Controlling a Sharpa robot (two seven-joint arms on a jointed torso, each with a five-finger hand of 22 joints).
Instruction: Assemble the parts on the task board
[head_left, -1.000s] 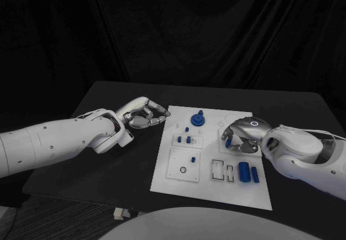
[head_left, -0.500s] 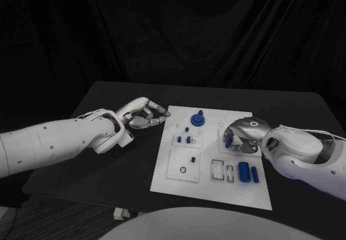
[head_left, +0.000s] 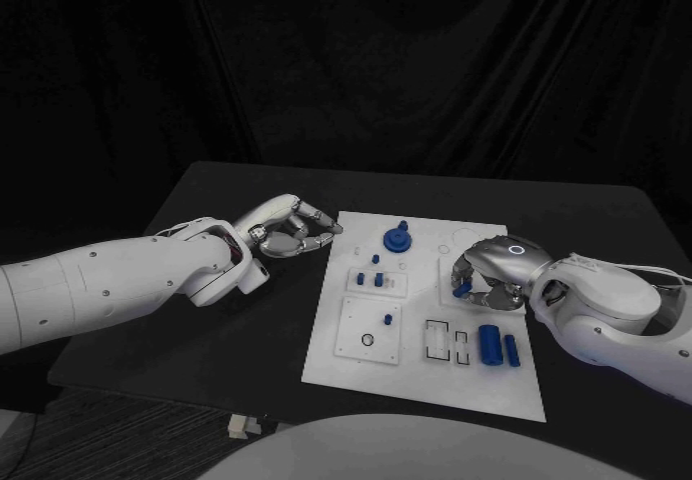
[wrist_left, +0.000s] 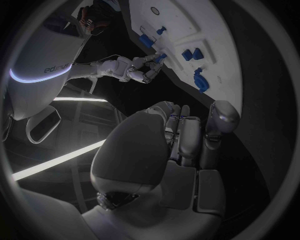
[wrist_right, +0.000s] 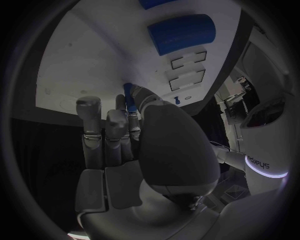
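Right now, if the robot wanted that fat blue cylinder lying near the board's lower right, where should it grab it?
Across the middle of the fat blue cylinder, from above. It lies on its side on the white task board, so its rounded flanks are free for fingers to pinch, though a thinner blue rod lies close beside it and probably leaves little room there.

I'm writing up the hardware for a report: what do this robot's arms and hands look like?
Both arms are bulky, smooth white shells dotted with small dark screw points. The left hand and right hand are silver metal with many jointed fingers and darker fingertip pads. A glowing ring marking sits on the back of the right hand, and a thin cable runs along the right arm near the wrist.
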